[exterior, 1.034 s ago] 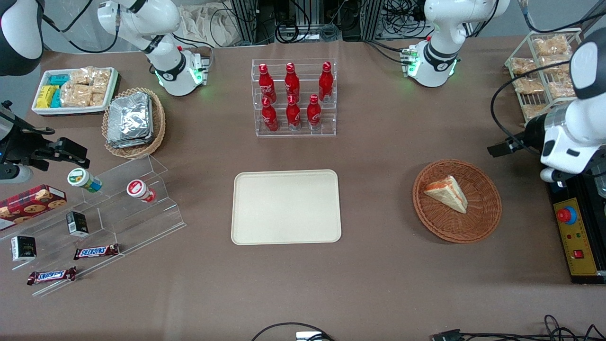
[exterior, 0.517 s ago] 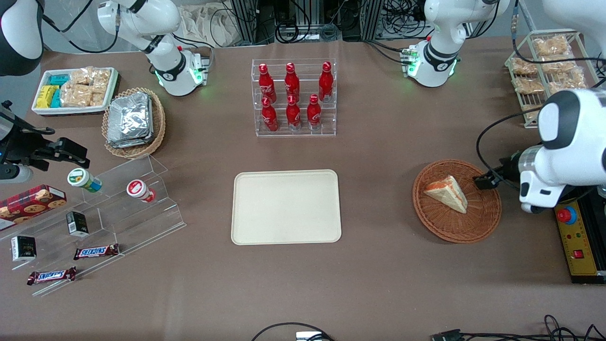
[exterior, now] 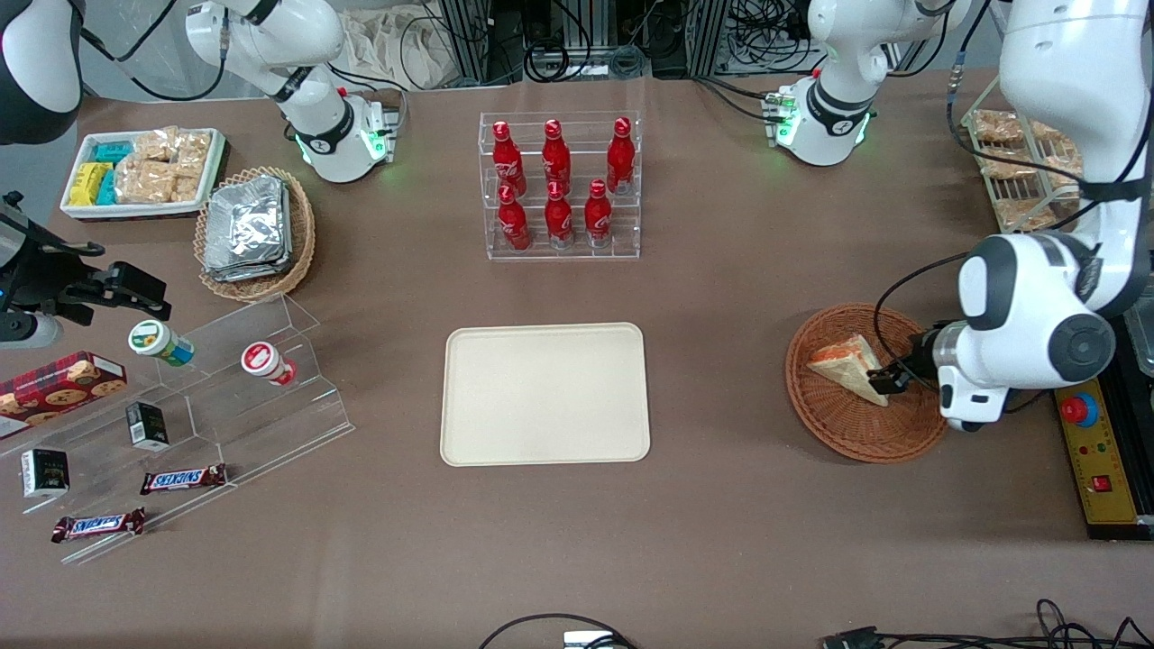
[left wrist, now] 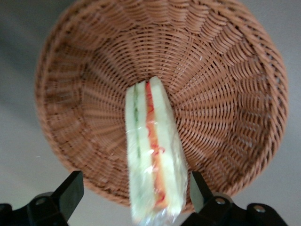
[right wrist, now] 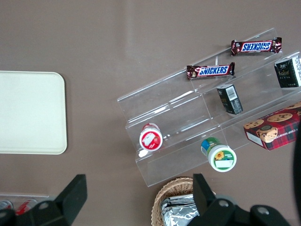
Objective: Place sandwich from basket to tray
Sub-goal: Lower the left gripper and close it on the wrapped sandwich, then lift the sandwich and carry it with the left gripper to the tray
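Wicker basket (exterior: 870,431), one sandwich (left wrist: 153,155), gripper (left wrist: 134,190) above.

Tray (exterior: 544,394), basket (exterior: 902,440) on table (exterior: 721,541)

The basket (left wrist: 221,89) was reddish-brown woven wicker, ribbed and rough. The sandwich (left wrist: 153,150) lay in it under thin, clear, glossy film over soft white bread. The gripper (left wrist: 134,193), its matt black plastic fingers (left wrist: 70,188) spread on either side of the sandwich, hung over the basket. The tray (exterior: 544,394) was smooth, matt cream plastic on a matt brown tabletop (exterior: 721,523).
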Controlling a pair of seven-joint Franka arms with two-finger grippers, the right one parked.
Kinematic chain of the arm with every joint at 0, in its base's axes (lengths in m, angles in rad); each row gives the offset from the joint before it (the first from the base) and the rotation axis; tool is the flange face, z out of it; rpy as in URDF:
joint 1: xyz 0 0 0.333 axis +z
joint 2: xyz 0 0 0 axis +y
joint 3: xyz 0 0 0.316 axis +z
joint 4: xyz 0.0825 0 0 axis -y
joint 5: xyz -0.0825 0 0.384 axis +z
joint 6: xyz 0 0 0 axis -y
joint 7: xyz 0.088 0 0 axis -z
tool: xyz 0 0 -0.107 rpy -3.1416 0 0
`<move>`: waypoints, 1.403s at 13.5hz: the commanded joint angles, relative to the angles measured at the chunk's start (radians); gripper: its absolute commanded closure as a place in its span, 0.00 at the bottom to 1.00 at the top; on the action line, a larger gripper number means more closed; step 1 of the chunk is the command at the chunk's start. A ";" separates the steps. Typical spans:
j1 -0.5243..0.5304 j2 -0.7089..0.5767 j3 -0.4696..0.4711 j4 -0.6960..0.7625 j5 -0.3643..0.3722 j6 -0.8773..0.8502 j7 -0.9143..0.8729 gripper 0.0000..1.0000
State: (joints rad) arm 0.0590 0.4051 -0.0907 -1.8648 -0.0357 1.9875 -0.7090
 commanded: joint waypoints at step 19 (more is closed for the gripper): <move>-0.037 -0.041 -0.050 0.013 0.005 -0.062 0.152 0.99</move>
State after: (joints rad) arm 0.0245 0.3941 -0.1306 -1.9337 -0.0370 2.0401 -0.6277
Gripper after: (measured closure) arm 0.656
